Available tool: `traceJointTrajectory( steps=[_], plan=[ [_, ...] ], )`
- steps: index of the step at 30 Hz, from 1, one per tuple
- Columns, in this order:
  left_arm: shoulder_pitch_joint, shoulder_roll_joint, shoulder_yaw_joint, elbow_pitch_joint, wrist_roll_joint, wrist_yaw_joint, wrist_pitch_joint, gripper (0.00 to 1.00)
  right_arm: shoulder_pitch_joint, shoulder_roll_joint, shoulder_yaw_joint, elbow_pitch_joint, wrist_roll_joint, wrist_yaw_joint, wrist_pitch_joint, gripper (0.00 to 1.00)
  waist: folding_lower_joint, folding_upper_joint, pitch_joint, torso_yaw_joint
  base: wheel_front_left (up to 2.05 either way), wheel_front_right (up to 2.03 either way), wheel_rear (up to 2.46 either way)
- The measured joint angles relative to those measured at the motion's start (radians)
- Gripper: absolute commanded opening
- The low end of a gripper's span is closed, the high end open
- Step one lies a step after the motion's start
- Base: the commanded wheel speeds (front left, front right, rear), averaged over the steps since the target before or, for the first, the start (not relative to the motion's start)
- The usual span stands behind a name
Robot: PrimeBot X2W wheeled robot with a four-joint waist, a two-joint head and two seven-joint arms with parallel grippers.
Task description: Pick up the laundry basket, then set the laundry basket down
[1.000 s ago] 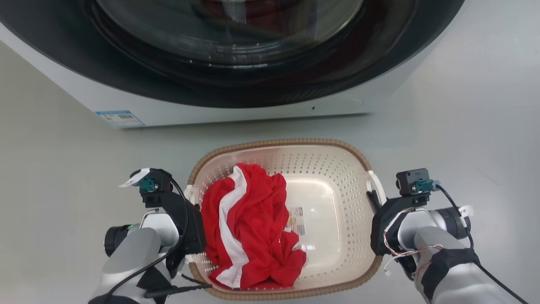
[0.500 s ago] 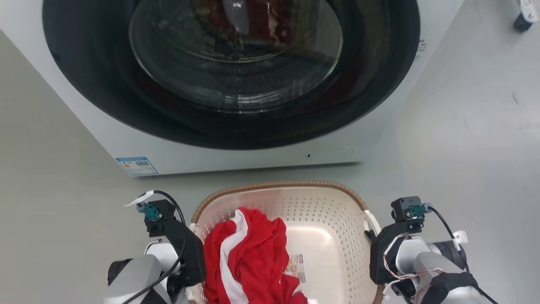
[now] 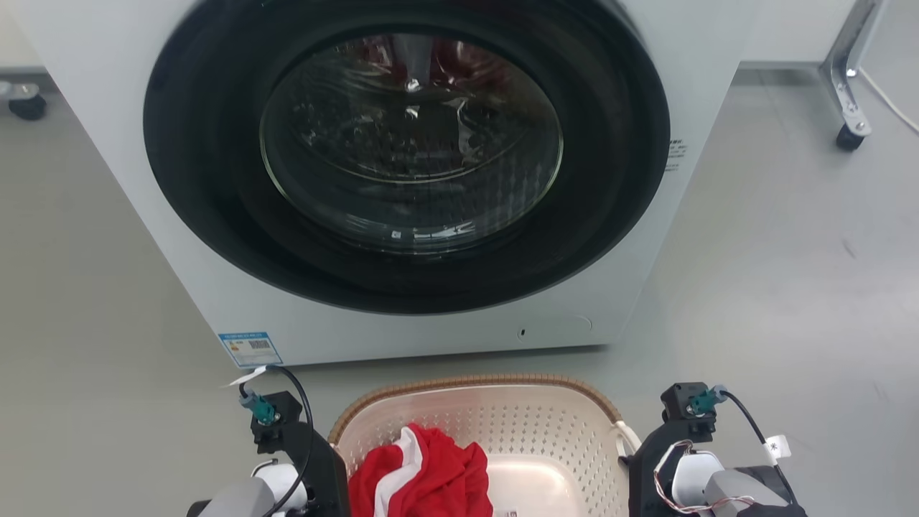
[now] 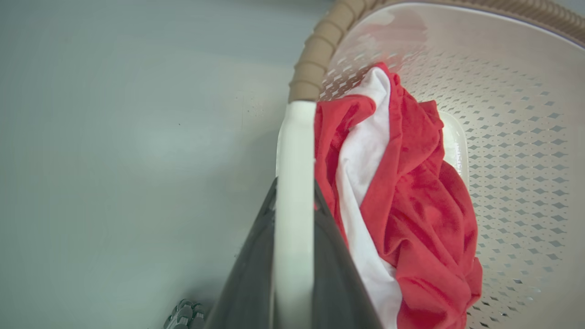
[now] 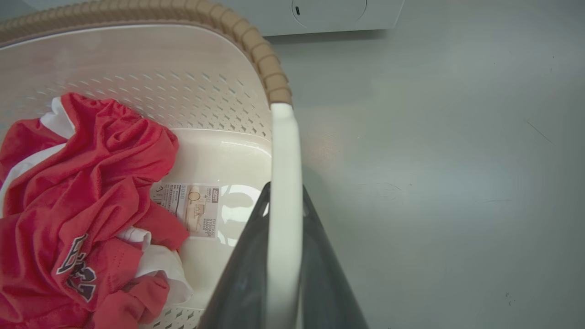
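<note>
The laundry basket (image 3: 474, 382), cream and perforated with a brown woven-look rim, lies at the bottom of the head view in front of the washing machine. A red and white garment (image 3: 423, 477) is heaped in its left half. My left gripper (image 3: 327, 470) is shut on the basket's white left handle (image 4: 295, 151), one dark finger on each side. My right gripper (image 3: 642, 467) is shut on the white right handle (image 5: 284, 151) in the same way. A label sticker (image 5: 192, 208) shows on the base beside the garment (image 5: 82, 183). Whether the base touches the floor is hidden.
A white front-loading washing machine (image 3: 215, 273) with a round dark glass door (image 3: 409, 143) stands just beyond the basket. A metal leg on a caster (image 3: 851, 133) is at the far right, another caster (image 3: 29, 108) at the far left. Grey floor spreads to both sides.
The camera has moved: the whole picture has slid down, so more of the washing machine shows and the basket sits lower in view. Both grippers keep their hold on the handles.
</note>
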Motion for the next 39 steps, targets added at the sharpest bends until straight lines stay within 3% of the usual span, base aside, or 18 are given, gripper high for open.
traceJointTrajectory(
  steps=[20, 39],
  plan=[
    [0.089, 0.006, -0.021, 0.004, -0.026, 0.000, 0.070, 0.00, 0.092, -0.003, 0.062, -0.026, 0.099, 0.000, 0.109, 0.00, 0.0000, 0.0000, -0.134, -0.005, 0.00, 0.00, 0.00],
    [0.112, 0.012, -0.042, -0.002, -0.063, 0.001, 0.087, 0.00, 0.105, -0.005, 0.098, -0.033, 0.131, -0.012, 0.137, 0.00, 0.0001, 0.0001, -0.149, -0.012, 0.00, 0.00, 0.00]
  ],
)
